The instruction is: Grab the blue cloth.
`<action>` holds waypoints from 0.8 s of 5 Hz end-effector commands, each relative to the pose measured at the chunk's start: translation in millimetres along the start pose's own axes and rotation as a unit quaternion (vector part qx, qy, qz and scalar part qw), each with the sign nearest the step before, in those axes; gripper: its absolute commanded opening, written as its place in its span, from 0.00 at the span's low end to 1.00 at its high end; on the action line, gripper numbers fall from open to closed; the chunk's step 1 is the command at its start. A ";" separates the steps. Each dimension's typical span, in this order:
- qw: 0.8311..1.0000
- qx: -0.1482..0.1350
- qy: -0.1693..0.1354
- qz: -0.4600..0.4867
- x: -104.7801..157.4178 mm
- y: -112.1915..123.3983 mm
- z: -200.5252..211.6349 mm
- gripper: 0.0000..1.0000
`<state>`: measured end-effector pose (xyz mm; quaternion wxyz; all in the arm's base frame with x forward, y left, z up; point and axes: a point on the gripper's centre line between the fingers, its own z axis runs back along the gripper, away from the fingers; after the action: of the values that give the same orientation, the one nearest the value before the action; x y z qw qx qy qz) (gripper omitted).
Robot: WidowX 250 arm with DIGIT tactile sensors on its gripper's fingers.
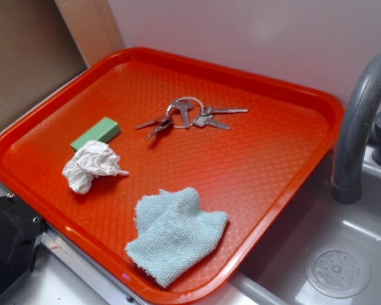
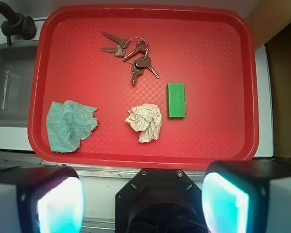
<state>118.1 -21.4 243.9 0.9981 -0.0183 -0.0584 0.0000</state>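
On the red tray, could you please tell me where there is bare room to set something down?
The red tray is barest on the strip between the keys and the blue cloth, and along the edge beyond the green block. It is most crowded in the middle, where the keys, green block and white tissue cluster.

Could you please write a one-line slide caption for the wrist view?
Open gripper above a red tray holding the blue cloth, tissue, green block and keys.
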 end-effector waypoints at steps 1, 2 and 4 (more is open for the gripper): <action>1.000 0.000 0.000 0.000 0.0 0.0 0.0 1.00; 0.991 0.024 -0.030 -0.128 -2.7 -49.0 -29.3 1.00; 0.932 -0.087 -0.081 -0.344 -16.3 -91.5 -70.1 1.00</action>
<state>114.4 -111.4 166.6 0.9272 -0.0808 -0.1282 -0.3426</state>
